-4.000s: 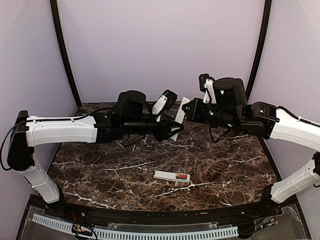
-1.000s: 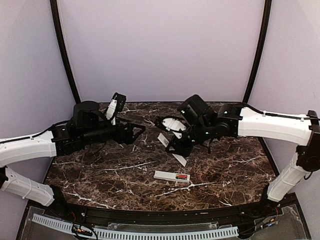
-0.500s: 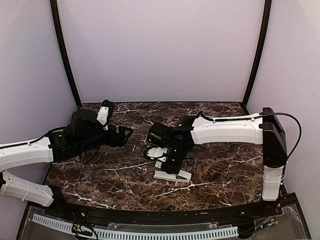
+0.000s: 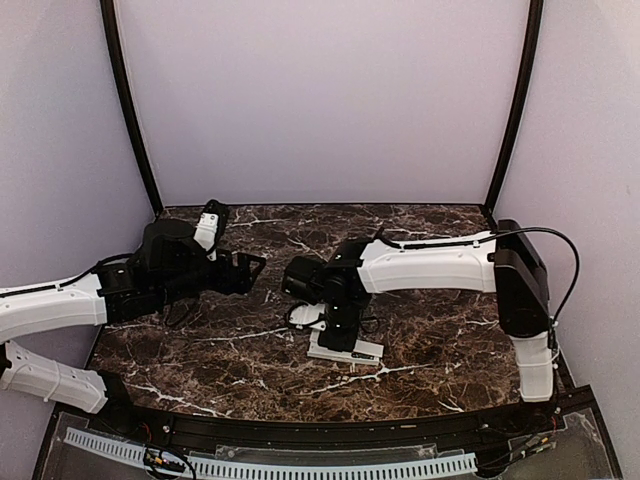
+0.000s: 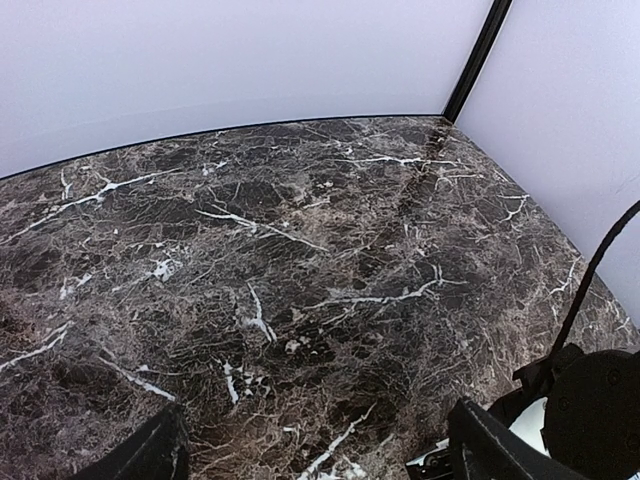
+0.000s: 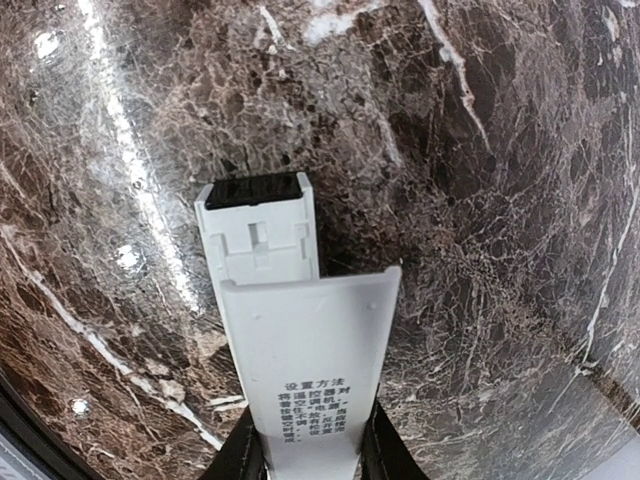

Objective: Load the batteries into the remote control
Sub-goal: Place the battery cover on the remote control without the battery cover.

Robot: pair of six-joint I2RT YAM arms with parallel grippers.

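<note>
The remote control [image 4: 368,351] lies on the marble near the table's front middle, a long white bar. My right gripper [image 4: 340,332] hangs right over its left part, pointing down. In the right wrist view that gripper [image 6: 312,452] is shut on a flat pale cover strip [image 6: 310,360] with printed text. The strip lies over the remote control [image 6: 258,238], whose open white end with a dark tip shows beyond it. The batteries are mostly hidden under the strip. My left gripper [image 4: 252,266] stands open and empty at mid left, well away from the remote, over bare marble [image 5: 315,455].
Pale walls with black corner posts [image 4: 128,105] close in the dark marble table [image 4: 200,345]. A black rail [image 4: 300,430] runs along the near edge. The right arm's black wrist and cable [image 5: 590,410] show at the left wrist view's lower right.
The right gripper, with the cover strip, came down and forward from mid-table onto the remote. The left arm drew back to the left a second ago and has since held still.
</note>
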